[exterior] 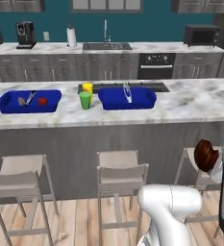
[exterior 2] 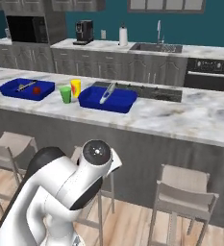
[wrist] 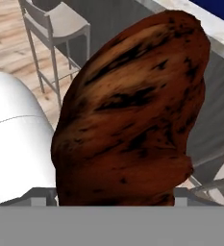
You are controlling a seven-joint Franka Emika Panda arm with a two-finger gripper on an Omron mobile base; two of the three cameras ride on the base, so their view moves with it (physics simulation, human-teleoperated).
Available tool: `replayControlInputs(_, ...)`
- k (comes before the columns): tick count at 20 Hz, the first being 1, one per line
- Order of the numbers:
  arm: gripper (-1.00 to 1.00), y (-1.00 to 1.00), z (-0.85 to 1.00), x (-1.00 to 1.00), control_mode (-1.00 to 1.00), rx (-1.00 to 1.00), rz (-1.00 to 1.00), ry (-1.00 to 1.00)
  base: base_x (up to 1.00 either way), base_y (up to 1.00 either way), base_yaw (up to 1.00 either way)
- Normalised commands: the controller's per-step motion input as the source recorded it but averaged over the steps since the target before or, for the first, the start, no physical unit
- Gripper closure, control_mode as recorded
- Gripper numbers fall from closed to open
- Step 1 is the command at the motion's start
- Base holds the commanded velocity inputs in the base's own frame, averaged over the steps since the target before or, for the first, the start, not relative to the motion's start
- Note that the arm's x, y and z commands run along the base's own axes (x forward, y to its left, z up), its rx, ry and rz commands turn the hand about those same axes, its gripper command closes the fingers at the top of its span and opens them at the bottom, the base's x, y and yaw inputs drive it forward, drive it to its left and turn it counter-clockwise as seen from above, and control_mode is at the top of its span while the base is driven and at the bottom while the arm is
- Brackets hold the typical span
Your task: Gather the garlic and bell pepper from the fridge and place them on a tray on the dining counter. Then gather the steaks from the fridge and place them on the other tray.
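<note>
Marble tabletop [exterior: 190, 108] carries two blue trays; near it, the gripper pinches the dark brown steak [wrist: 132, 110], likely floppy, slick, best held mid-slab.

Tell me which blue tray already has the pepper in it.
The left blue tray, beside the green cup; the red pepper lies inside. The other tray has none.

Dark brown steak [wrist: 132, 115]: mottled, charred, rough matt. Dining counter [exterior: 190, 108]: polished white-grey veined marble top, dark matt panelled base. Trays [exterior: 128, 98]: glossy blue plastic. Stools [exterior: 120, 166]: pale cushions. Floor [exterior: 80, 216]: light wood planks.
</note>
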Motion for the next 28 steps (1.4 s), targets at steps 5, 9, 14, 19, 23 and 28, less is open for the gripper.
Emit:
replayControlInputs(5, 1.0, 0.0, 0.0, 0.0, 1.0, 0.0, 0.0, 0.0, 0.61, 0.29, 0.0)
replayControlInputs(9, 1.0, 0.0, 0.0, 0.0, 1.0, 0.0, 0.0, 0.0, 0.47, 0.7, 0.0)
replayControlInputs(14, 1.0, 0.0, 0.0, 0.0, 1.0, 0.0, 0.0, 0.0, 0.4, 0.9, 0.0)
replayControlInputs(19, 1.0, 0.0, 0.0, 0.0, 1.0, 0.0, 0.0, 0.0, 0.73, 0.25, -0.01)
replayControlInputs(23, 1.0, 0.0, 0.0, 0.0, 1.0, 0.0, 0.0, 0.0, 0.84, 0.06, 0.0)
replayControlInputs(28, 1.0, 0.0, 0.0, 0.0, 1.0, 0.0, 0.0, 0.0, 0.6, 0.2, -0.15)
